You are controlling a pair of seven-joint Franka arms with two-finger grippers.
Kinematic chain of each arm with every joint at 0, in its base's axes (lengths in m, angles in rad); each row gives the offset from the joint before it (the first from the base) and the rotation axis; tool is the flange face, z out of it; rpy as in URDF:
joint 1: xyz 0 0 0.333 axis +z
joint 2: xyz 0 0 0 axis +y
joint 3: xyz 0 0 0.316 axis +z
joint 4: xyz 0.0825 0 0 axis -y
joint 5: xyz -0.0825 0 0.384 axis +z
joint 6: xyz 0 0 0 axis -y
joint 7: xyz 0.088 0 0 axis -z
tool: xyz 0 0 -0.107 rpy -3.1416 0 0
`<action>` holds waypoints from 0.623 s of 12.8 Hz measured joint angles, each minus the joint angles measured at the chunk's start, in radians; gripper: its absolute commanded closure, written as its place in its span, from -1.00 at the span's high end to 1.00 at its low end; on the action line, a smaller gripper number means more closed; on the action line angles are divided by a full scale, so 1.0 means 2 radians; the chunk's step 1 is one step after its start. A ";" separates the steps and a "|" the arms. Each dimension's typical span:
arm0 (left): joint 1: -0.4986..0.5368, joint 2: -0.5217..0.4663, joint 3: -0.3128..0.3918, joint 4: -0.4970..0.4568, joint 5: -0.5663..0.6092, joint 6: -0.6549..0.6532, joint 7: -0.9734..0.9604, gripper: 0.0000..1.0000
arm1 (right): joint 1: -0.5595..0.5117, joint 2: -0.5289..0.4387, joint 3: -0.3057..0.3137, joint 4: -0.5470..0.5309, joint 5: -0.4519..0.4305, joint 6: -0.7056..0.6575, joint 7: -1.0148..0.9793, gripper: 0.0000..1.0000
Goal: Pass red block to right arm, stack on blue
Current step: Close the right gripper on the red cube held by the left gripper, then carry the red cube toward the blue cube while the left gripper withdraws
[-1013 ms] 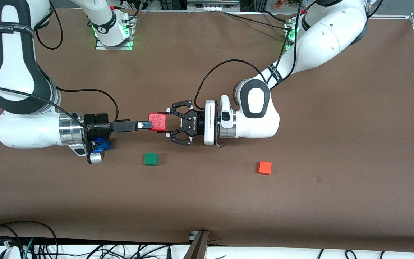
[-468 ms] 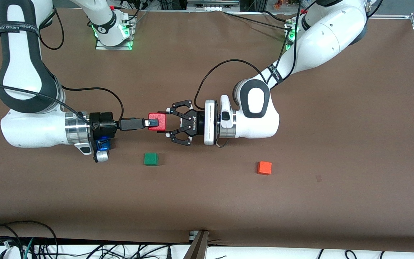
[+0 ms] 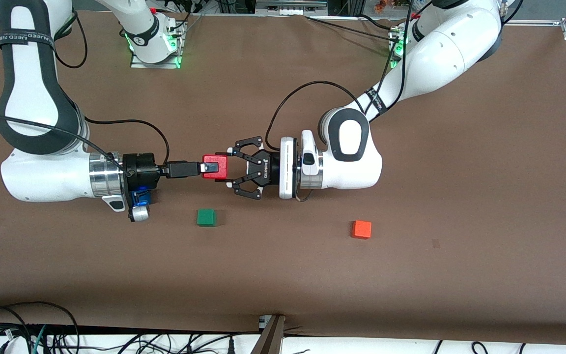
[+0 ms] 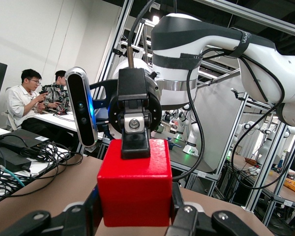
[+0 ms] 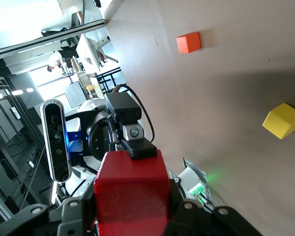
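The small bright red cube [image 3: 215, 166] hangs in mid-air above the brown table [image 3: 410, 275], up-table from the small green cube [image 3: 206, 217], caught between both arms at the handover. The left arm's splayed black claw gripper [image 3: 228, 167] clamps it, while the right arm's slim black two-finger gripper [image 3: 209, 169] has its fingers on the same cube; whether they grip firmly cannot be told. The release and the stacking on the small deep blue cube [image 3: 144, 198], half hidden under the right wrist, appear to remain.

Red block [image 3: 214, 166], green cube [image 3: 206, 217], orange cube [image 3: 361, 229]
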 measured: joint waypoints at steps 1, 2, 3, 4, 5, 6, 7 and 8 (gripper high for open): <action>0.000 0.000 0.000 0.000 0.000 0.000 0.000 -1.00 | 0.000 0.000 0.000 0.000 0.000 0.000 0.000 -0.93; 0.000 0.000 0.000 0.000 0.000 0.000 0.000 -1.00 | 0.000 0.000 0.000 0.000 0.000 0.000 0.000 -0.93; 0.000 0.000 0.000 0.000 0.000 0.000 0.000 -1.00 | 0.000 0.000 0.000 0.000 0.000 0.000 0.000 -0.93; 0.000 0.000 0.000 0.000 0.000 0.000 0.000 0.26 | 0.000 0.000 0.000 0.000 0.000 0.000 0.000 -0.93; 0.000 0.000 0.000 0.000 0.000 0.002 0.000 0.99 | 0.000 0.000 0.000 0.000 0.000 0.001 0.000 -0.93; -0.001 0.000 0.000 0.000 0.000 0.013 0.000 1.00 | 0.000 0.000 0.000 0.000 0.000 0.003 0.001 -0.93; -0.001 -0.001 -0.001 0.001 0.000 0.026 0.000 1.00 | 0.000 0.000 -0.001 0.000 0.000 0.005 0.002 -0.93; -0.001 -0.001 -0.001 0.001 0.000 0.035 0.000 1.00 | 0.000 0.000 -0.001 0.000 0.000 0.005 0.002 -0.93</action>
